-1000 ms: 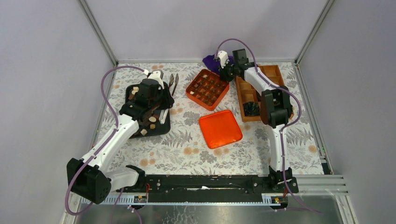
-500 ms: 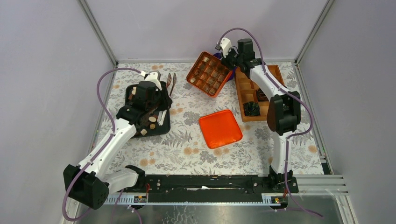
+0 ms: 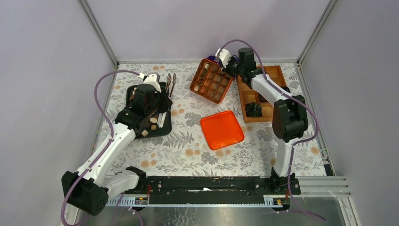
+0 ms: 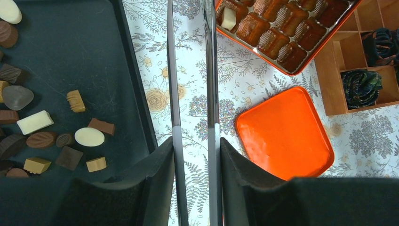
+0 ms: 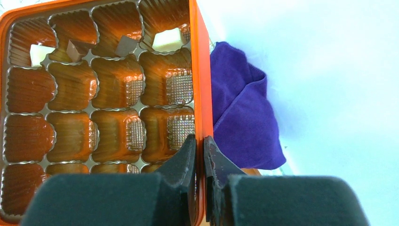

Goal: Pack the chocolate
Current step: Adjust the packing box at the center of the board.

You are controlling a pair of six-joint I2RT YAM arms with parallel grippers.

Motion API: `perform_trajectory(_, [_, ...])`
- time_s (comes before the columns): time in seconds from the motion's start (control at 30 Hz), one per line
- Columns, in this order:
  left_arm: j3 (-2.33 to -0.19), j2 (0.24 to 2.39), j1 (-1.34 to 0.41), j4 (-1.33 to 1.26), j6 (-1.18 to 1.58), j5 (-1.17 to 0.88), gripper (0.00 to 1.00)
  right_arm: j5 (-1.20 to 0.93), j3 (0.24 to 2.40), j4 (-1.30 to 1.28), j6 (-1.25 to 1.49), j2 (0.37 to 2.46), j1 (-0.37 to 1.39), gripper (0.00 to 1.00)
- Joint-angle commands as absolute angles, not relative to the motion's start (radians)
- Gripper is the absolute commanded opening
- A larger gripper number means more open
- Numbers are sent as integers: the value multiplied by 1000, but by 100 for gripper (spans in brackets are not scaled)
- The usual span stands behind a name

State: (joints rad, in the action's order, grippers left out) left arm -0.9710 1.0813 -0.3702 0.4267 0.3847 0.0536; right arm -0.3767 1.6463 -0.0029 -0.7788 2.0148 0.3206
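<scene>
Right fingers (image 5: 184, 157) clamp box (image 5: 199, 70) wall; left fingers (image 4: 159, 176) grip tongs (image 4: 173, 94) beside loose chocolates (image 4: 35, 121).

Chocolate, loose pieces (image 4: 89, 137): small; dark brown, light brown and cream-white; oval, square and bar shapes; scattered flat on black tray (image 4: 94, 47). Chocolate, packed pieces (image 5: 168, 39): two white, two brown, one per cell, in an edge row of tilted orange box (image 5: 200, 94).

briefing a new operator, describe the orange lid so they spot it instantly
Start at the floral-patterned table; near its middle, between the black tray and the wooden organiser, lies the orange lid. Unlike the orange box behind it, it is flat, plain and has no cells.
</scene>
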Motion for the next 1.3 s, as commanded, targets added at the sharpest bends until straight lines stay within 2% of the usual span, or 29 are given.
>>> perform_trajectory(0.0, [-957, 1058, -365, 327, 368, 80, 41, -411, 1616, 228, -810, 1881, 331, 0])
perform_trajectory(0.37, [-958, 1059, -364, 330, 366, 71, 41, -418, 1629, 212, -730, 1900, 334, 0])
perform_trajectory(0.7, [-950, 1040, -363, 357, 371, 55, 41, -338, 1746, 48, -310, 2064, 334, 0])
perform_trajectory(0.93, [-931, 1018, -363, 372, 392, 47, 41, -245, 1747, 25, -160, 2142, 334, 0])
perform_trajectory(1.1, [-929, 1020, -363, 400, 396, 30, 41, -253, 1702, 17, -99, 2152, 333, 0])
perform_trajectory(1.27, [-940, 1029, -361, 456, 398, 26, 41, -279, 1663, 6, -45, 2142, 333, 14])
